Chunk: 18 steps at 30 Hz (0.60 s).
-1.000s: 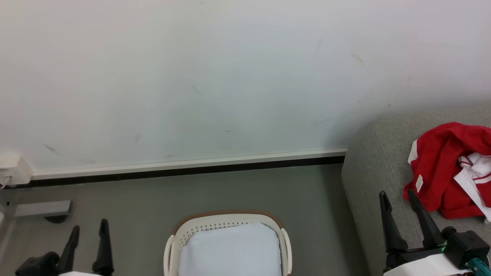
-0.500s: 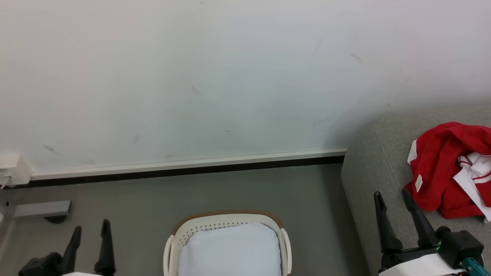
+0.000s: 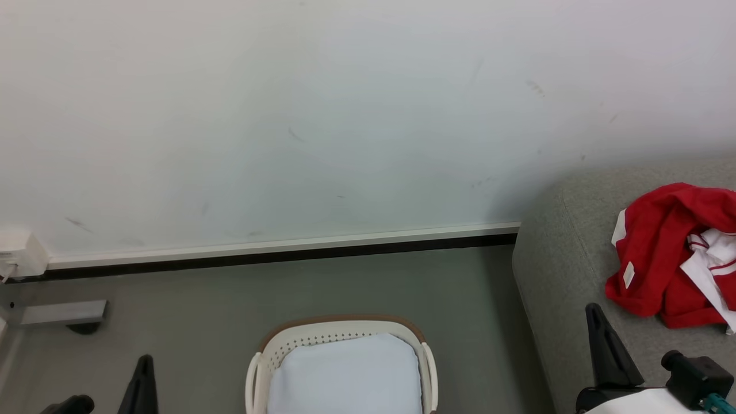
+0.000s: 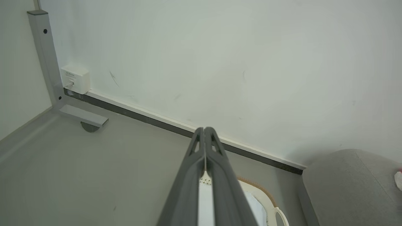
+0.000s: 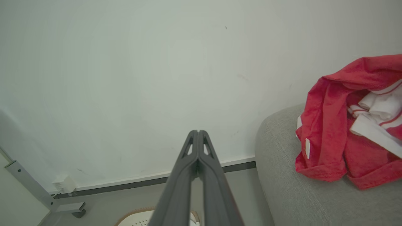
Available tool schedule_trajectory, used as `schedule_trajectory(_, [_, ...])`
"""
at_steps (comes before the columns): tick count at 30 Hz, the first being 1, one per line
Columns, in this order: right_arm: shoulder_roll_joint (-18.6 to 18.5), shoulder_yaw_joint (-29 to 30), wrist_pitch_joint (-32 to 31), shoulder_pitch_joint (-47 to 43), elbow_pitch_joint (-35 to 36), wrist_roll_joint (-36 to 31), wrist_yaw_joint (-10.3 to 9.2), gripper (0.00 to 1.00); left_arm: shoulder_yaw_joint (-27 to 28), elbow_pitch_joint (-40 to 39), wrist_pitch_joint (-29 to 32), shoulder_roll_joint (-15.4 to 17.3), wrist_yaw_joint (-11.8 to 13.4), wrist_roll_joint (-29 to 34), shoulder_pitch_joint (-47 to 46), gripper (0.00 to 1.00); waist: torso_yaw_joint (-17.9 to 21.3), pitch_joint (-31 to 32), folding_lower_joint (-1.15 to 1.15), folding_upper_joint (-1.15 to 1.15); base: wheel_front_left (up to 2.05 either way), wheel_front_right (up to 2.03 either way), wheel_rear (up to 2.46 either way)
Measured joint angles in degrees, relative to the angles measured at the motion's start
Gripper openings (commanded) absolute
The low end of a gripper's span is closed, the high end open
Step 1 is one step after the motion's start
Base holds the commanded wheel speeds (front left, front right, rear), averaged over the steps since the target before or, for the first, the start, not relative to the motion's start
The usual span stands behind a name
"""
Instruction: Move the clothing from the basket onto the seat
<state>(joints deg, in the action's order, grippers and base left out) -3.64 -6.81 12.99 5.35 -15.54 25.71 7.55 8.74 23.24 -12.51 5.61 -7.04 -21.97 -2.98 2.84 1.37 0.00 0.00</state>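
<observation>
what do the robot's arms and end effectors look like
The left end effector and right end effector each have two long dark grey fingers tapering to points, with triangular cutouts near the tips. Behind the right: black wrist block, pale forearm, teal fitting.

the clothing point(image 3: 655, 253) is bright red with white trim, thin red stripes on the white bands and a small white label. the seat point(image 3: 560, 276) is mid grey in a fine woven texture. the basket point(image 3: 322, 338) is white with rows of small dot holes and a brown rim band, and the cloth point(image 3: 345, 374) in it is pale blue-white. the wall point(image 3: 345, 115) is off-white with faint dark scuffs, the skirting point(image 3: 287, 248) white over black, the floor point(image 3: 230, 299) dull grey-green. the left gripper point(image 4: 204, 128) and right gripper point(image 5: 198, 131) are dark grey.
</observation>
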Motion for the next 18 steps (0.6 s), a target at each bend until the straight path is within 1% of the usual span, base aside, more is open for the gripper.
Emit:
schedule_trajectory(8, [0.0,1.4,-2.0,0.0,0.1,7.4,0.00,0.00,-0.3,-1.4,1.7,-0.3,0.0,-8.0,0.0,0.00,-0.2,-0.1,0.00,0.00,0.00,0.00,0.00])
schedule_trajectory(18, [0.0,3.0,-4.4,0.0,0.3,15.9,0.00,0.00,-0.8,-2.5,4.0,-0.8,0.0,-16.4,-0.2,0.00,-0.4,-0.2,0.00,0.00,0.00,0.00,0.00])
